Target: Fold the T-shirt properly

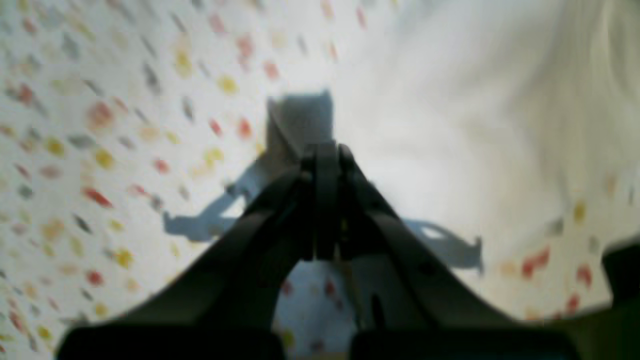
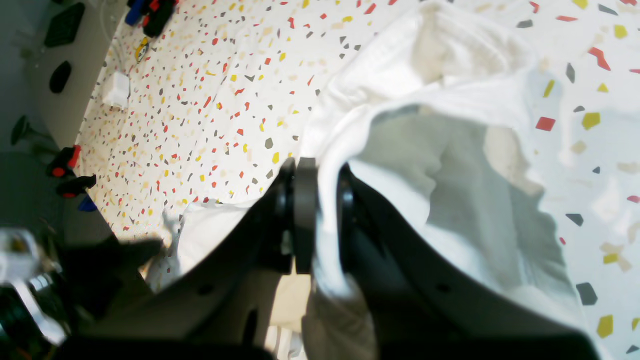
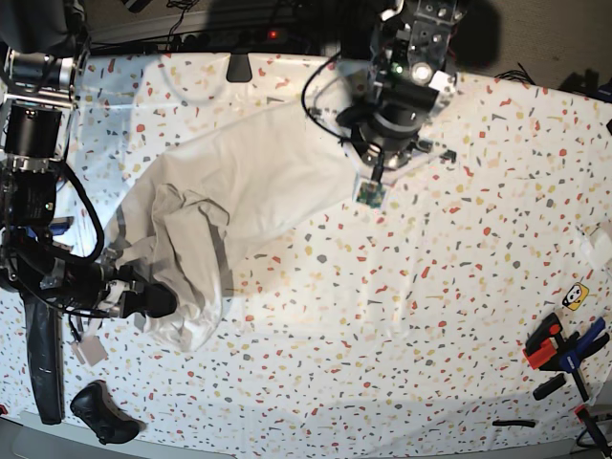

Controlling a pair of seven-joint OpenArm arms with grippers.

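The white T-shirt (image 3: 258, 186) lies crumpled across the left half of the speckled table, running from the top middle down to the front left. My right gripper (image 3: 164, 304) is shut on its lower bunched edge. In the right wrist view the black fingers (image 2: 305, 210) pinch a fold of the T-shirt (image 2: 450, 165), which hangs away to the right. My left gripper (image 3: 371, 184) hovers at the shirt's upper right corner. The blurred left wrist view shows that gripper (image 1: 327, 155) shut with nothing in it, the T-shirt (image 1: 475, 115) beside it on the right.
Red and blue clamps (image 3: 562, 346) and a yellow sticker (image 3: 574, 297) lie at the front right. A black object (image 3: 100, 413) sits at the front left. Bare speckled tabletop (image 3: 402, 316) spreads through the middle and right.
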